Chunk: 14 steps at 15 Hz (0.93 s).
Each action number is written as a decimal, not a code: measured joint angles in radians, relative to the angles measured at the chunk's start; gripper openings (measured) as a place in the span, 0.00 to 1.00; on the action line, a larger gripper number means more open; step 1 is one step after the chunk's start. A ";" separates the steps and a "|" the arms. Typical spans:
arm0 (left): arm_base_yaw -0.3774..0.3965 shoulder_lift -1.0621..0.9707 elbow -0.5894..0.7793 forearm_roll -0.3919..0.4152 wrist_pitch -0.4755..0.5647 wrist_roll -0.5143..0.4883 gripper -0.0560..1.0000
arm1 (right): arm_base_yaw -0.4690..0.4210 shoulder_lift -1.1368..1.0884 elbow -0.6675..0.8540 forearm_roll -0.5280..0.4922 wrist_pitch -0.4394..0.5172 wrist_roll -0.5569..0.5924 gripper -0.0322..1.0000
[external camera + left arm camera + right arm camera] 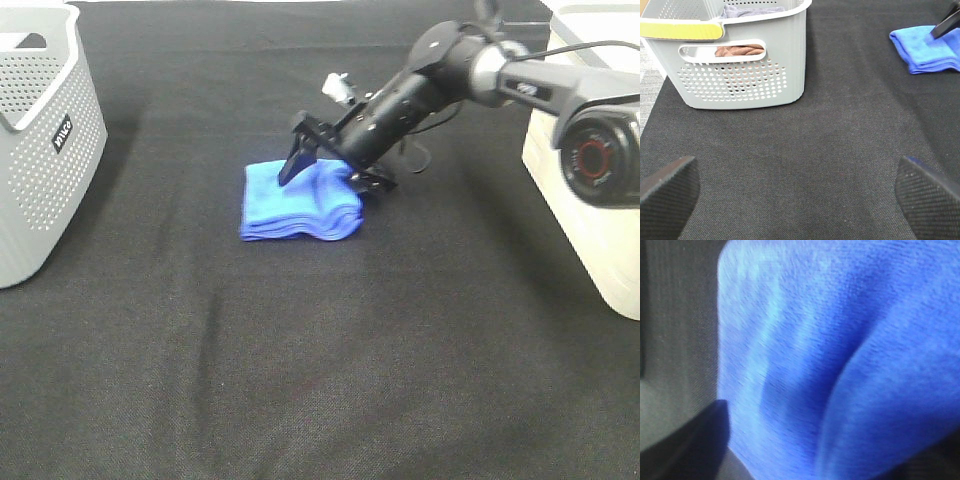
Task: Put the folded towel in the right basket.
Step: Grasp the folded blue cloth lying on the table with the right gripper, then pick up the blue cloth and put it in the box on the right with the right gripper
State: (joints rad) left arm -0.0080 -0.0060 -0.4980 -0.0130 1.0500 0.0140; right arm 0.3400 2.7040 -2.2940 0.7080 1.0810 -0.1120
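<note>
The folded blue towel (298, 203) lies on the black cloth mid-table; it also shows in the left wrist view (927, 47) and fills the right wrist view (840, 355). My right gripper (333, 172) is down at the towel's far right edge, jaws spread wide, one finger (294, 160) on top of the towel and the other at its right side. One dark finger (690, 445) shows beside the towel. The right basket (600, 240) is cream and stands at the right edge. My left gripper (800, 195) is open and empty over bare cloth.
A grey perforated basket (45, 150) stands at the left edge; in the left wrist view (740, 75) it holds a brown and a grey towel. A black cloth (300, 380) covers the table.
</note>
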 joint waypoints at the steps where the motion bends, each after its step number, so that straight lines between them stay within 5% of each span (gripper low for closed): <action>1: 0.000 0.000 0.000 0.001 0.000 0.000 0.99 | 0.013 0.007 0.000 -0.009 -0.016 0.000 0.67; 4: 0.000 0.000 0.000 0.005 0.000 0.000 0.99 | 0.013 0.015 0.000 -0.051 -0.020 0.002 0.21; 14: 0.000 0.000 0.000 0.013 0.000 0.000 0.99 | 0.024 -0.110 -0.288 -0.194 0.128 0.091 0.21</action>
State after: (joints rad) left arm -0.0080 -0.0060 -0.4980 0.0000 1.0500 0.0140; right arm 0.3640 2.5940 -2.5820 0.5140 1.2090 -0.0210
